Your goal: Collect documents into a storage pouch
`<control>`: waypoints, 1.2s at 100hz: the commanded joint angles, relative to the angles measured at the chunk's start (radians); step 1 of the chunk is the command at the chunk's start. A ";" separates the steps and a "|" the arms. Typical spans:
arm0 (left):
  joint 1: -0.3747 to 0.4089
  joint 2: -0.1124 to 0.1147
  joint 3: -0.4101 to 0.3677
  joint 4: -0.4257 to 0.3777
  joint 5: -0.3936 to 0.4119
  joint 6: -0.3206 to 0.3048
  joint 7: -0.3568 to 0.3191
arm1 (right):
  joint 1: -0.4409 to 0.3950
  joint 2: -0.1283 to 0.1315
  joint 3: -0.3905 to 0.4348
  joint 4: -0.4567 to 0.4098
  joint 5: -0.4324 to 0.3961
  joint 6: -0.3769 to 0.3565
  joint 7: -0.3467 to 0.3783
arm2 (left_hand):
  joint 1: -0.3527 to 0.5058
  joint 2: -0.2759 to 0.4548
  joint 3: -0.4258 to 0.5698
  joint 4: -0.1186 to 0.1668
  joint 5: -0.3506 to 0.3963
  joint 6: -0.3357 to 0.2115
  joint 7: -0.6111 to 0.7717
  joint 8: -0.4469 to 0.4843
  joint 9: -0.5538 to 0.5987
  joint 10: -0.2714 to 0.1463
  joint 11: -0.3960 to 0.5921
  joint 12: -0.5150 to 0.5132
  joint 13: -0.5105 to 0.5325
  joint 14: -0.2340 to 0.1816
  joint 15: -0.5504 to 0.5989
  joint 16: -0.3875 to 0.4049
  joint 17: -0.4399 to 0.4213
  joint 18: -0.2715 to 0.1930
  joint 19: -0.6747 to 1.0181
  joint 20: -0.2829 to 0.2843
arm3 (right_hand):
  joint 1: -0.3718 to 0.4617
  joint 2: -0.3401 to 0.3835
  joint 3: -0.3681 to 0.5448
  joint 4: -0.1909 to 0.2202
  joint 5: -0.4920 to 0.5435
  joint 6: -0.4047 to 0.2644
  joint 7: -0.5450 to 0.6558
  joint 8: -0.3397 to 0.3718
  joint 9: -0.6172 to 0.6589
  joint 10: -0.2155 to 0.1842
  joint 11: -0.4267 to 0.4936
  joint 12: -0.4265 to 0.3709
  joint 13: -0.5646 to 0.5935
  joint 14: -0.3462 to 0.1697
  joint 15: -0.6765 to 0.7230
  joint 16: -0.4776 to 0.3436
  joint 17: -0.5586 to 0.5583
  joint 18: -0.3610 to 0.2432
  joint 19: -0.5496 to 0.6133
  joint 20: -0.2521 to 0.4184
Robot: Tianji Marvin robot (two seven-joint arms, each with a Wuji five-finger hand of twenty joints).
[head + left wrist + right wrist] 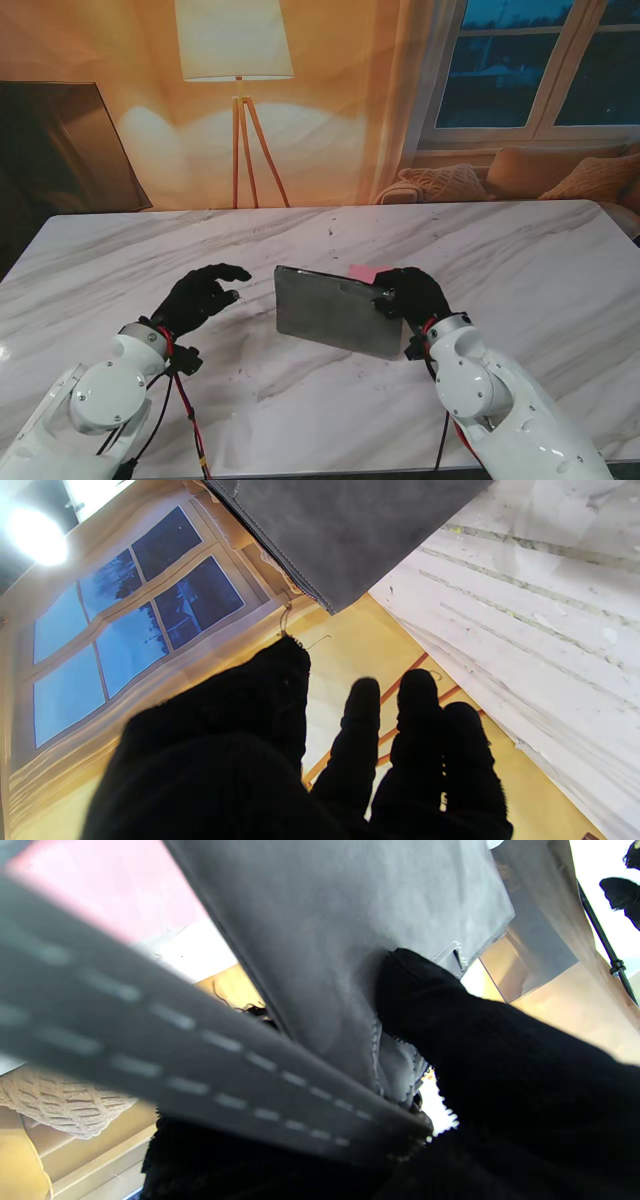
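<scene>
At the centre of the stand view my right hand (408, 293) pinches the grey pouch (335, 312) by its right edge, lifted off the table (520, 260). It looks flat and stiff, not floppy. A pink document (362, 272) shows behind it. My left hand (200, 295) hovers spread, empty, with bare tabletop around it.

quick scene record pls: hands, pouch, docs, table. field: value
left hand: open, fingers spread, holds nothing, apart from the pouch
right hand: shut on the pouch's right end
grey pouch: raised on edge, tilted, between the two hands
pouch opening: cannot tell whether open or zipped
pink document: only a corner shows, behind the pouch's top edge
marble table: no other papers visible
</scene>
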 commanded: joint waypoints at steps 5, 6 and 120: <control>-0.012 0.014 -0.008 -0.010 -0.053 0.017 -0.083 | -0.026 0.005 0.003 -0.003 -0.018 -0.017 0.005 | 0.021 0.003 0.029 -0.005 0.038 -0.038 -0.005 -0.021 -0.073 -0.013 0.054 0.091 -0.037 -0.019 0.120 0.129 0.005 -0.088 0.118 0.070 | 0.096 0.069 0.055 0.020 0.109 -0.100 0.093 0.048 -0.010 0.079 0.023 0.005 0.082 -0.088 0.042 0.012 0.013 -0.010 0.042 0.024; -0.014 0.015 -0.008 -0.010 -0.054 0.018 -0.089 | -0.028 0.005 0.004 -0.004 -0.019 -0.019 0.004 | 0.023 0.008 0.029 -0.004 0.039 -0.037 -0.009 -0.024 -0.075 -0.012 0.063 0.104 -0.033 -0.022 0.140 0.147 0.011 -0.091 0.131 0.078 | 0.096 0.069 0.055 0.020 0.109 -0.100 0.093 0.048 -0.010 0.083 0.023 0.004 0.082 -0.088 0.042 0.012 0.013 -0.011 0.042 0.024; -0.210 0.013 0.168 0.128 0.056 -0.075 -0.056 | -0.122 0.004 0.029 -0.055 -0.020 -0.102 -0.035 | -0.190 0.323 -0.456 0.060 0.258 0.093 -0.117 -0.112 -0.162 -0.072 -0.090 0.023 -0.222 -0.095 -0.325 -0.115 -0.030 -0.063 -0.910 0.048 | 0.074 0.081 0.051 0.013 0.091 -0.116 0.097 0.044 -0.018 0.062 0.026 0.000 0.076 -0.106 0.030 0.001 0.008 -0.012 0.041 0.020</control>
